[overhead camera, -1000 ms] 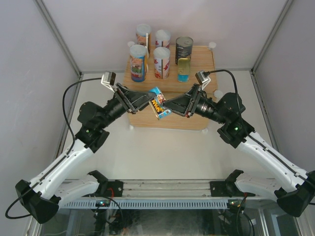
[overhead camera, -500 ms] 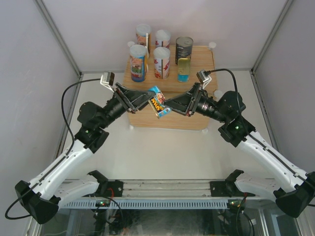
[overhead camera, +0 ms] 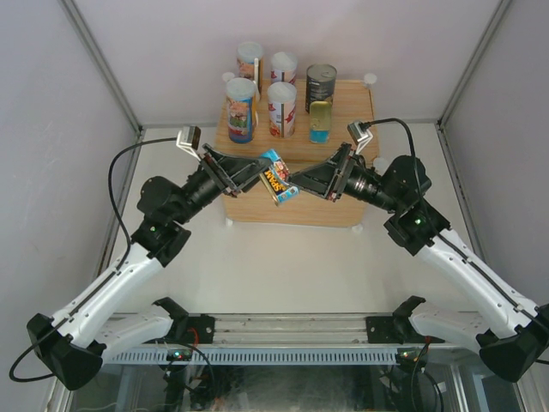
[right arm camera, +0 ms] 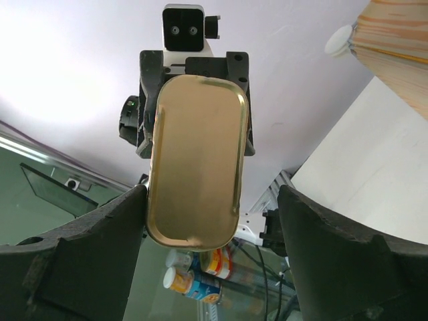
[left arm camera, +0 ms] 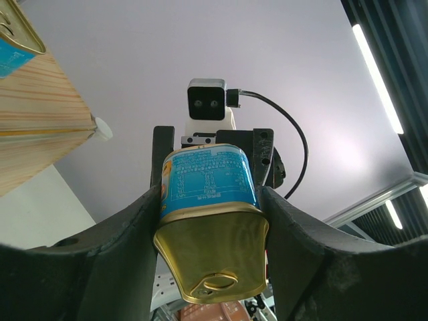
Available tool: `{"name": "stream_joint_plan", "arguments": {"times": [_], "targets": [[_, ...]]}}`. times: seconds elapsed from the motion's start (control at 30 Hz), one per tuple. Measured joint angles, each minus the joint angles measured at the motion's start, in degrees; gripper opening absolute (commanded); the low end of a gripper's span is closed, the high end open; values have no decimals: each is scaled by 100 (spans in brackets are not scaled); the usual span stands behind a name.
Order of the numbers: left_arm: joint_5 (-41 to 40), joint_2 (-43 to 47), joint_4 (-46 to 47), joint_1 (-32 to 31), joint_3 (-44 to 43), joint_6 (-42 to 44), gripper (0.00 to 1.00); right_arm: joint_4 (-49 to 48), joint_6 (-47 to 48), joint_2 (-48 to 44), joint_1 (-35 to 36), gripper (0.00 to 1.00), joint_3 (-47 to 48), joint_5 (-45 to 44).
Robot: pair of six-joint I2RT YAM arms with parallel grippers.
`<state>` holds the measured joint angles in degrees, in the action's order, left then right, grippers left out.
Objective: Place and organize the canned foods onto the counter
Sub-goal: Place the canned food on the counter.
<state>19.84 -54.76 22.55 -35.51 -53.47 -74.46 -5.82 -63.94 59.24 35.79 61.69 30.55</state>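
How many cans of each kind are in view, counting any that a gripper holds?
Tall white-lidded cans: 4
Dark can with metal top: 1
Flat gold tins: 2, one on the counter at, one in the left gripper at
Total: 7

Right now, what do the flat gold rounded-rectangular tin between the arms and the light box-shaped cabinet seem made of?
The flat gold rounded-rectangular tin looks like metal, glossy gold finish: it shines and has a rolled rim and pull tab. The light box-shaped cabinet looks like matte wood or wood-grain laminate, by its striped grain; I cannot tell which.
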Motion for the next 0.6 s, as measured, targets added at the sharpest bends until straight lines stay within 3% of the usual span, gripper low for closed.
{"name": "stream_joint_plan", "arguments": {"times": [0.6], "targets": [[-22, -11, -295, 2, -2, 15, 0, 994, 848, -474, -94, 82, 409, -133]]}}
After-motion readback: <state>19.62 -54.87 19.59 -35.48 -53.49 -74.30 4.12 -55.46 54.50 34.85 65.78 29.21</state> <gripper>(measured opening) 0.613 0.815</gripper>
